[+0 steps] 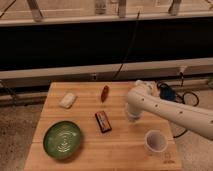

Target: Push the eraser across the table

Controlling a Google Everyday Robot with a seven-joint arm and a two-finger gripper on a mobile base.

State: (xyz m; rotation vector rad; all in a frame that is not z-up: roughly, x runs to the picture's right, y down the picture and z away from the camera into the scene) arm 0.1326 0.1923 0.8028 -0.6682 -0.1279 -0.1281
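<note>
Currently my gripper (132, 118) hangs low over the table (120, 152), right of centre, beneath my white arm (170, 112); how wide it stands cannot be made out. The eraser (103, 121) lies flat near the table's middle, just left of the gripper and apart from it. Green bowl (62, 140) front left; cream lump (68, 100) back left; red pepper (104, 93) behind the eraser; white cup (155, 142) front right.

The hand (132, 117) hangs over the worktop (118, 152) just right of the eraser (103, 121), with a strip of bare wood between them. Left of the eraser the wood lies open between the green bowl (62, 139) in front and the cream lump (67, 100) behind. The dark-red pepper (104, 93) blocks the way behind the eraser. The white cup (155, 141) stands at the front right.
</note>
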